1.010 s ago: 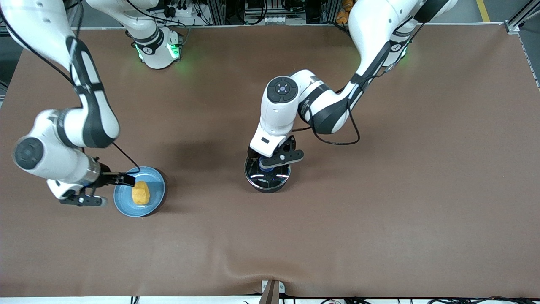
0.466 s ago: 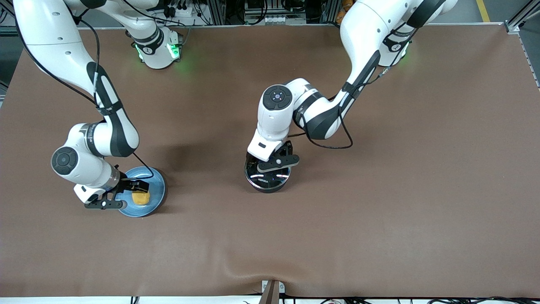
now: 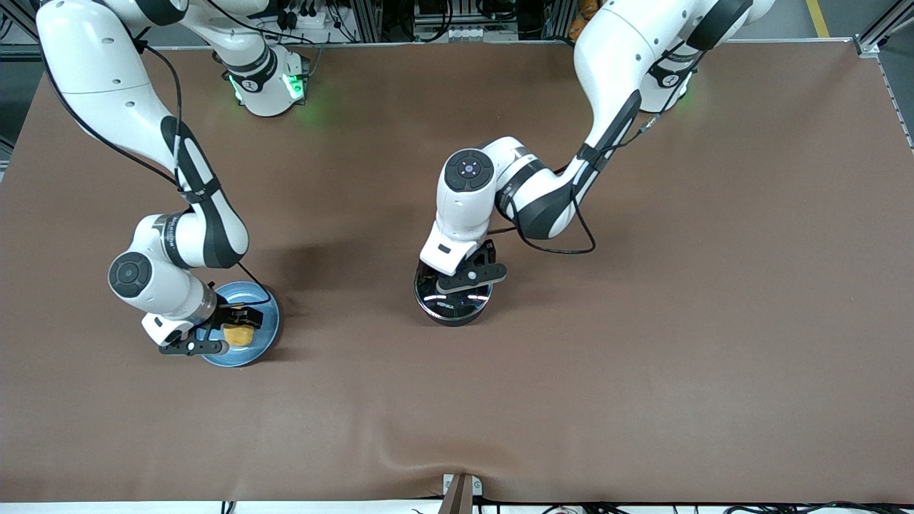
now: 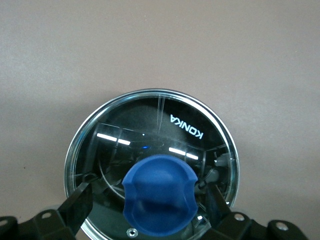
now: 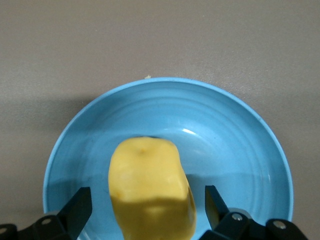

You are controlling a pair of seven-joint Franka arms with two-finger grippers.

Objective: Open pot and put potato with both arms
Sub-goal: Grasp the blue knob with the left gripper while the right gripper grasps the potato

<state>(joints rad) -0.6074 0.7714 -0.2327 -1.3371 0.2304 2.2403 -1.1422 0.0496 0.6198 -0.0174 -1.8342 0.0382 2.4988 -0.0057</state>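
Both arms have dropped since the earlier frames. Our right end effector point(image 5: 148, 210) straddles the potato point(image 5: 150, 187) on the plate point(image 5: 240, 150), lower left of the front view, jaws open. Our left end effector point(image 4: 157, 197) brackets the lid knob point(image 4: 159, 194) of the pot point(image 3: 452, 298) at centre, also open. Next, we judge, both must close and lift.

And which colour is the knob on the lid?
Blue. The knob shows best in the left wrist view, between the open fingers of the left gripper.
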